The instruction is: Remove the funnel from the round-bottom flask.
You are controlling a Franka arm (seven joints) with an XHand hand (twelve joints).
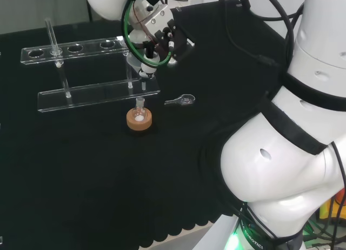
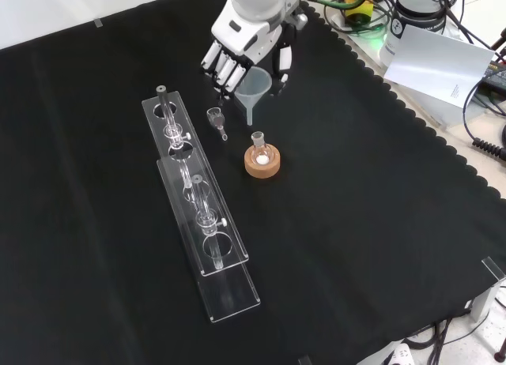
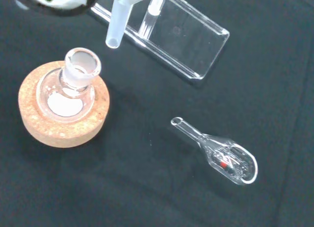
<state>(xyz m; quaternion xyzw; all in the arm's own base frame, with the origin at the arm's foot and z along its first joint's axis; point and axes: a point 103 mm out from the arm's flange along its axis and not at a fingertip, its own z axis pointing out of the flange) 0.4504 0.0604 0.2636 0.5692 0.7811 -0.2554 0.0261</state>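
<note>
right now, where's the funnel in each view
Head view: funnel under the hand, its stem above the round-bottom flask.
Front view: funnel in the hand's grasp, just above the flask, clear of its neck.
Wrist view: the funnel's stem tip beside the flask's open mouth.
Shared landmark: the cork ring under the flask.
</note>
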